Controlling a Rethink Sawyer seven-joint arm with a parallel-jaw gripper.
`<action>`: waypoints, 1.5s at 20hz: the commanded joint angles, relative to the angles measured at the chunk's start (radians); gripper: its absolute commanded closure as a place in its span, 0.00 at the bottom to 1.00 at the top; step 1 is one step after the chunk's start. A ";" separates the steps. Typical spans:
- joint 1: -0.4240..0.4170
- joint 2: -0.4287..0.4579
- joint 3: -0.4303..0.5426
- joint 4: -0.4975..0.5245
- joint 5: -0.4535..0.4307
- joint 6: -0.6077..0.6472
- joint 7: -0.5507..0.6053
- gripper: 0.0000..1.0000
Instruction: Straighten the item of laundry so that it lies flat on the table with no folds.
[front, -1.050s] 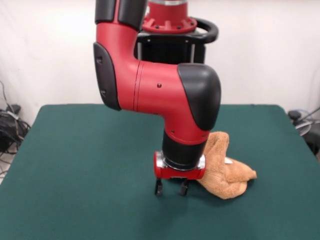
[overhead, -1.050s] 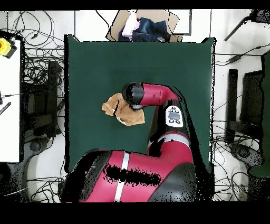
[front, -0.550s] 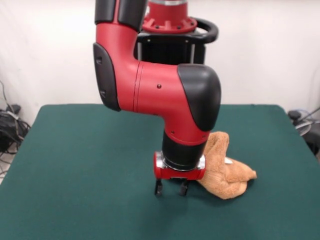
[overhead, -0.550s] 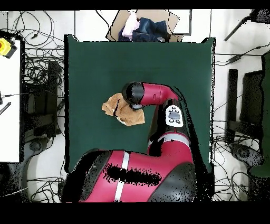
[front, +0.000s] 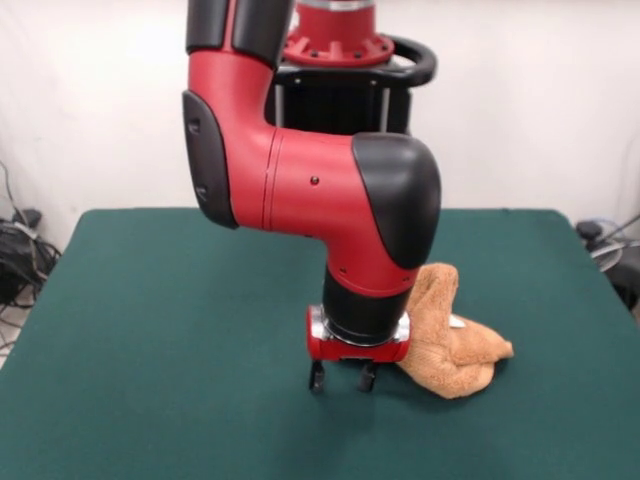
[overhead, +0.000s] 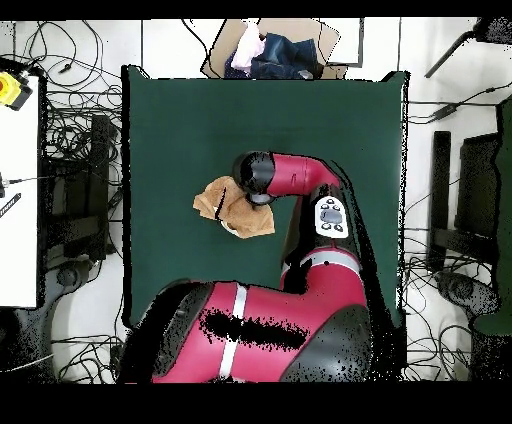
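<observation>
While the towel (front: 450, 340) lies bunched in folds on the table (front: 170, 300), the empty gripper (front: 341, 377), fingers parted, hangs just beside its edge, seemingly placed to seize a fold.

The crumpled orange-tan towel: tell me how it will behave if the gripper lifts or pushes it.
The towel lies bunched in soft folds, so it is probably floppy and would drape from any pinched point. Its terry pile on the felt-like table suggests that a push from the open gripper would bunch it rather than slide it.
</observation>
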 joint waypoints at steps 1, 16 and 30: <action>-0.054 0.154 0.056 -0.024 -0.015 -0.166 0.123 0.00; -0.060 0.156 0.061 -0.028 -0.002 -0.127 0.110 0.00; -0.058 0.155 0.058 -0.024 -0.002 -0.140 0.120 0.00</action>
